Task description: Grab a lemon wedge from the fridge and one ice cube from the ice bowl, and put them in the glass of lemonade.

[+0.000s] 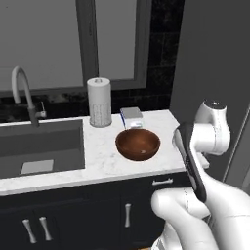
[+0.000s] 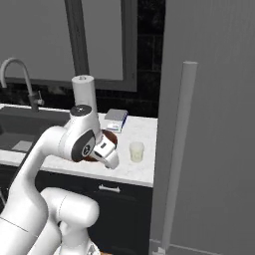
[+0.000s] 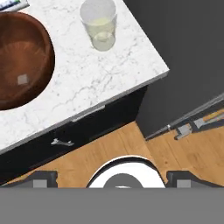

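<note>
One ice cube [image 3: 22, 79] lies alone on the floor of the ice bowl [image 3: 37, 39], up and to the left of the claw [image 3: 113, 178] in the hand view, well apart from it. Claw jaws stand wide, nothing between them, hanging over wood flooring in front of the dark cabinets. Cube: tiny, pale, translucent, squarish, no long axis to tell. Bowl: wide, round, reddish-brown, wood-grained, sitting upright on the white marble tabletop [image 3: 87, 74]. Glass of lemonade [image 3: 99, 26] stands upright just right of the bowl, not touching, near the tabletop's end by the fridge [image 2: 214, 124]; clear tumbler, pale yellowish liquid low inside, long axis vertical. Fridge: tall, grey, matte, its long bar handle [image 2: 178, 149] vertical. Behind the bowl in the left base view, a white paper-towel roll [image 1: 99, 102] and a small blue-and-white box [image 1: 131, 116].
</note>
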